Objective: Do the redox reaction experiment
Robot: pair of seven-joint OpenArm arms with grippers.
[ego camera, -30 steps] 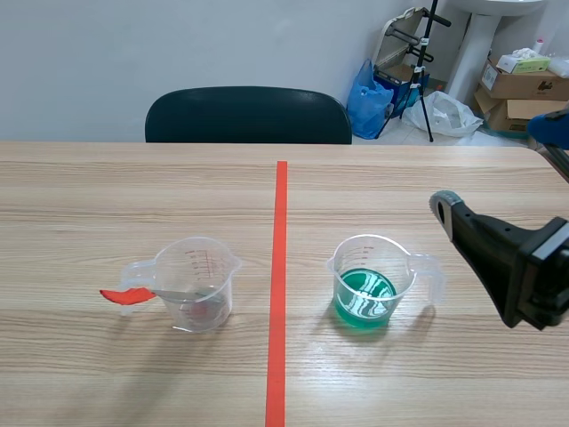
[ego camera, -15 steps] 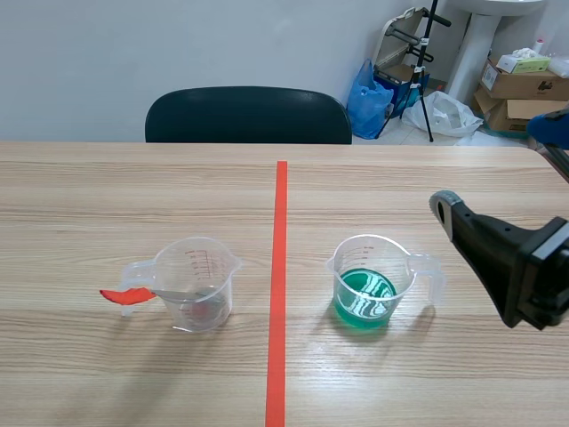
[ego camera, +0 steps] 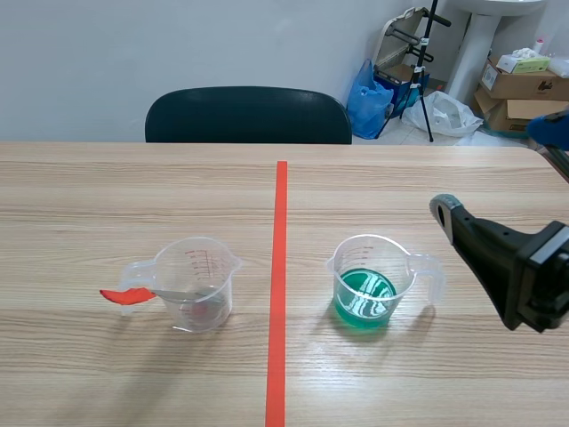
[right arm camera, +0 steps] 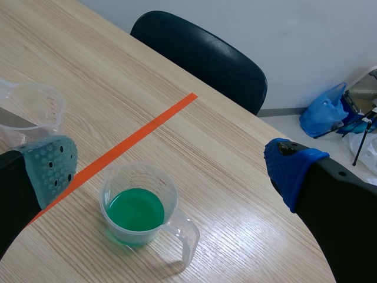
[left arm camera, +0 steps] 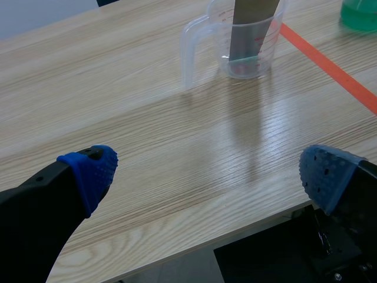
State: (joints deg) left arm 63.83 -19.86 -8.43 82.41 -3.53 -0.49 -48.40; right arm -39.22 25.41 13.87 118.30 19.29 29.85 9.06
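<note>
A clear measuring cup (ego camera: pixel 197 283) stands left of the orange-red line, with a grey metal strip in it. Right of the line a second clear cup (ego camera: pixel 364 285) holds green liquid. My right arm (ego camera: pixel 507 262) hangs just right of that cup's handle. In the right wrist view my right gripper (right arm camera: pixel 171 171) is open above the green cup (right arm camera: pixel 138 209). My left gripper (left arm camera: pixel 209 177) is open at the table's near edge, with the strip cup (left arm camera: pixel 235 41) well ahead of it.
A dark chair (ego camera: pixel 249 116) stands behind the table's far edge. Bags, a stand and cardboard boxes (ego camera: pixel 524 84) sit on the floor at the back right. Bare wood lies between both cups and the near edge.
The right arm has dipped very slightly. Both cups and the left gripper stand as before.
</note>
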